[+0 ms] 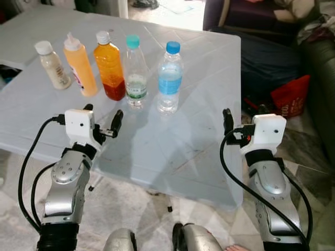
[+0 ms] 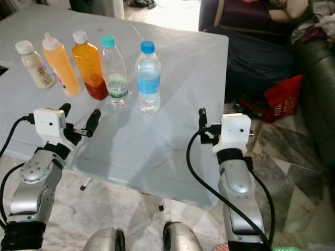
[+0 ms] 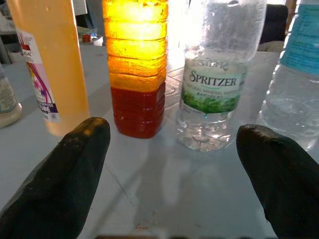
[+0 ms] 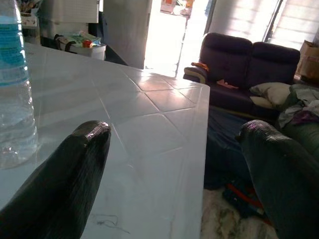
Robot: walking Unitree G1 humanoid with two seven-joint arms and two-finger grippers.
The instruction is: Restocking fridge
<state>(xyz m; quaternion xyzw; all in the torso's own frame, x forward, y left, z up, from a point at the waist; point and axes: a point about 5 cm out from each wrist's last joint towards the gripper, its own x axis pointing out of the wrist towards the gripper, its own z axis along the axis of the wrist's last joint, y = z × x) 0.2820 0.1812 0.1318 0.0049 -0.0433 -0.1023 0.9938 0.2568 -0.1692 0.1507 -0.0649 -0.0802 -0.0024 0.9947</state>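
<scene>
Five bottles stand in a row on the white table [image 1: 157,151]. From my left they are a small beige bottle [image 1: 52,65], an orange squeeze bottle [image 1: 80,64], an orange-and-red juice bottle [image 1: 109,65], a clear Spritzer water bottle [image 1: 135,70] with a teal cap, and a blue-capped water bottle [image 1: 169,77]. My left gripper [image 1: 103,116] hovers open just in front of the row. In the left wrist view it [image 3: 169,169] points between the juice bottle [image 3: 137,69] and the Spritzer bottle [image 3: 212,84]. My right gripper [image 1: 244,116] is open and holds nothing, at the table's right edge.
A dark sofa [image 1: 251,31] stands beyond the table's far right corner, with a red bag [image 1: 290,97] on the marble floor beside it. More upholstery [image 1: 319,63] lines the right side. The near half of the tabletop is bare.
</scene>
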